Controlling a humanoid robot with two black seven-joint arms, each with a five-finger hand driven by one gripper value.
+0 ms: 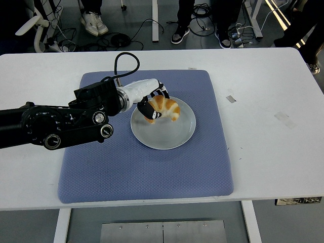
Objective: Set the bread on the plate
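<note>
A golden-brown bread roll (165, 108) sits over the upper left part of the pale grey plate (177, 136), which lies on a blue mat. My left hand (153, 105) reaches in from the left and its black-and-white fingers are curled around the bread. Whether the bread touches the plate cannot be told. The right arm does not show.
The blue mat (147, 167) covers the middle of the white table (273, 147). Small tape marks (231, 98) lie on the table to the right of the mat. People's legs and cables show beyond the far edge.
</note>
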